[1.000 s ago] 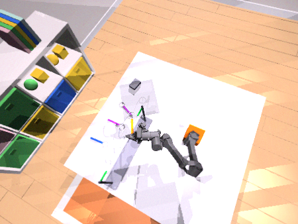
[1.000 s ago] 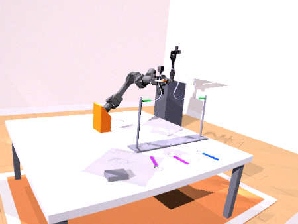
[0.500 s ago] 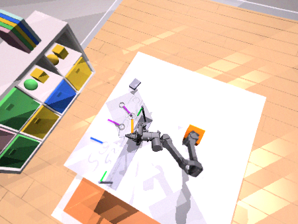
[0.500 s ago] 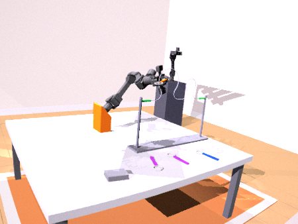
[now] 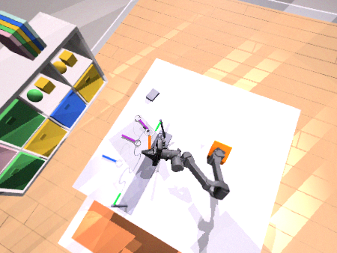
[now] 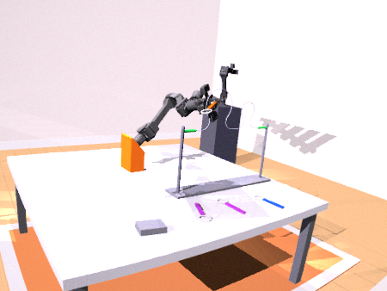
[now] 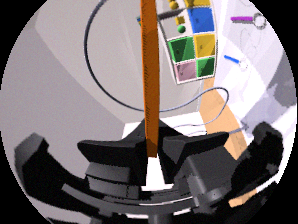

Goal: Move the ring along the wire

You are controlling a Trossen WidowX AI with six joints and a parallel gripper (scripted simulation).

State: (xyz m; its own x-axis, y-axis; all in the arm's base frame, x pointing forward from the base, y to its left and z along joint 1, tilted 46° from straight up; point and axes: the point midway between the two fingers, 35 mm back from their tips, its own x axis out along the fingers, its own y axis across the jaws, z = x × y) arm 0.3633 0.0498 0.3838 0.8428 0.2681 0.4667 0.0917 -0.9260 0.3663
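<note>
My gripper [image 5: 150, 150] [image 6: 216, 103] [image 7: 150, 118] is shut on the orange handle [image 5: 149, 141] [image 6: 211, 106] [image 7: 149, 75] near its end. The pale ring [image 5: 149, 132] [image 6: 206, 111] is at the handle's other end, out of the wrist view. It appears around the thin grey wire [image 6: 232, 128] [image 7: 86, 45], on the rising stretch beyond the near green part [image 5: 158, 126] [image 6: 190, 130]; whether it touches is too small to tell. The near post [image 6: 181, 159] holds that green part. The far green part [image 5: 117, 199] [image 6: 262, 127] is at the far post [image 5: 120, 206] [image 6: 262, 151].
Two purple-handled rings and a blue-handled ring [image 5: 109, 159] [image 6: 273, 202] lie on the table [image 5: 243, 123] [image 6: 99, 202] beside the wire's base. A grey block [image 5: 152, 94] [image 6: 150, 227] lies near the edge. A shelf with coloured drawers stands beyond the table.
</note>
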